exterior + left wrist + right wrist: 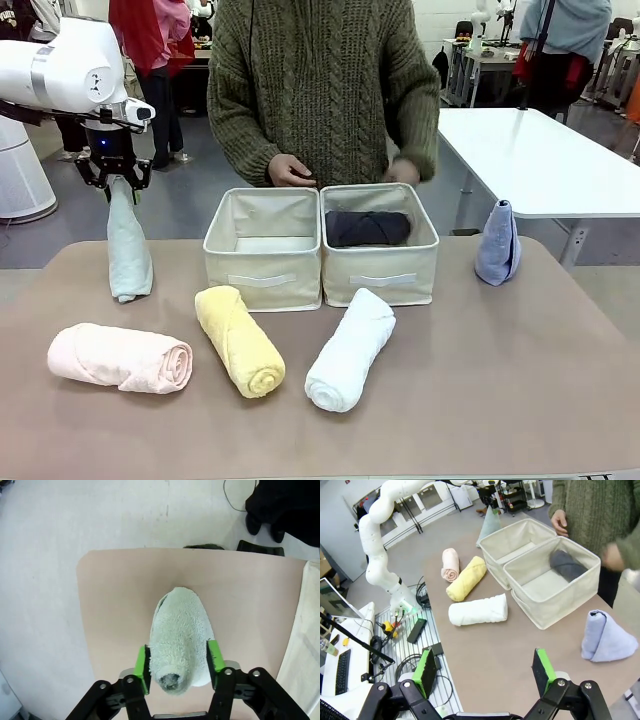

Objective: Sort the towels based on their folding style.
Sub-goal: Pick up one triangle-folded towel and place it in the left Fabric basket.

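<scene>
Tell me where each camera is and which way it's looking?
Front: sits between the arms on the robot's side, looks across the table at the person; the left arm shows.
Left wrist: sits on that arm's wrist, looks straight down at the teal cone towel; the left fingers are closing on the tip.
Right wrist: sits high over the table's right end, looks across toward the bins; the right fingers stand open.
Shared: front and left wrist both show the teal cone towel.

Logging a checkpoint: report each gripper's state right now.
Left gripper: closing on the tip of the pale teal cone towel.
Right gripper: open, holding nothing.
</scene>
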